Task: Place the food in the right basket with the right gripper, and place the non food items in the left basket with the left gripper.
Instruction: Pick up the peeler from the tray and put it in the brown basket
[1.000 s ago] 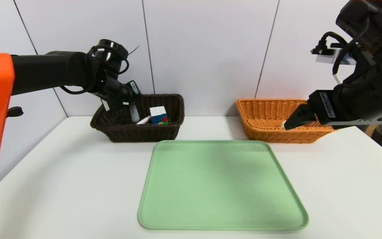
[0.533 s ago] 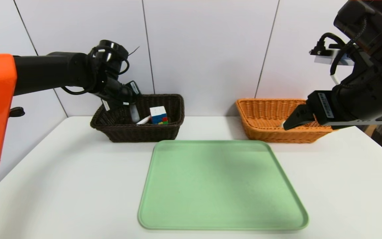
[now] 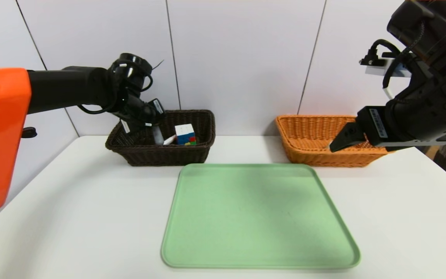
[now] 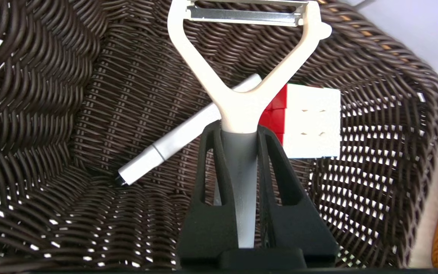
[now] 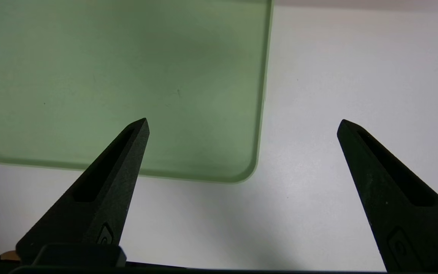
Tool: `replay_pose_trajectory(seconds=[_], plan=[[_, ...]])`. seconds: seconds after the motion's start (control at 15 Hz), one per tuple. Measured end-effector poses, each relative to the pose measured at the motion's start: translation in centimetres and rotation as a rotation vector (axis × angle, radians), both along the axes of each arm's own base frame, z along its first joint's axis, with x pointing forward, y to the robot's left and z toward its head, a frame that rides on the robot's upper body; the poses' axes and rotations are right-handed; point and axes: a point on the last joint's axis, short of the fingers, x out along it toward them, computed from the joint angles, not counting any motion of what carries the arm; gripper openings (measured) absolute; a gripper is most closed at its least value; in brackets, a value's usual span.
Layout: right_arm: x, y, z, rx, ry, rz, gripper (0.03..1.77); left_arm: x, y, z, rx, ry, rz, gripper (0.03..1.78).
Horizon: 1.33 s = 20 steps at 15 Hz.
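Observation:
My left gripper (image 3: 154,124) hangs inside the left basket (image 3: 161,155), a dark brown wicker one at the table's back left. It is shut on the grey handle of the white Y-peeler (image 4: 242,102), whose blade end points at the basket's far wall. Below the left gripper (image 4: 238,131) lie the white marker pen (image 4: 173,140) and the puzzle cube (image 4: 312,121), both on the basket (image 4: 51,95) floor. My right gripper (image 3: 339,141) is open in front of the orange-tan right basket (image 3: 308,155), nothing between its fingers. The food is hidden; only a pale sliver peeks past the right finger.
A bare green tray (image 3: 259,217) lies at the table's centre, in front of both baskets. In the right wrist view my right gripper (image 5: 243,121) hovers over the tray's corner (image 5: 89,76) and white tabletop (image 5: 337,76).
My left arm has sunk a little, carrying the peeler lower into the dark basket. The right gripper has not moved and stays open.

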Motion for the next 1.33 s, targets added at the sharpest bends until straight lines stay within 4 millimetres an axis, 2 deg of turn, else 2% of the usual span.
replay_pose_trajectory(seconds=[0.73, 0.8, 1.0, 1.33], plan=[[0.38, 0.23, -0.27, -0.005, 0.008, 0.001, 1.71, 0.51, 0.26, -0.40, -0.008, -0.004, 0.010, 0.21], [0.40, 0.24, -0.29, -0.006, 0.009, 0.001, 1.71, 0.52, 0.25, -0.43, -0.008, -0.003, 0.011, 0.39], [0.43, 0.24, -0.31, -0.006, 0.009, 0.001, 1.71, 0.59, 0.29, -0.43, -0.007, -0.008, 0.013, 0.82], [0.56, 0.31, -0.43, -0.009, 0.013, 0.001, 1.71, 0.60, 0.29, -0.45, -0.005, -0.007, 0.013, 1.24]])
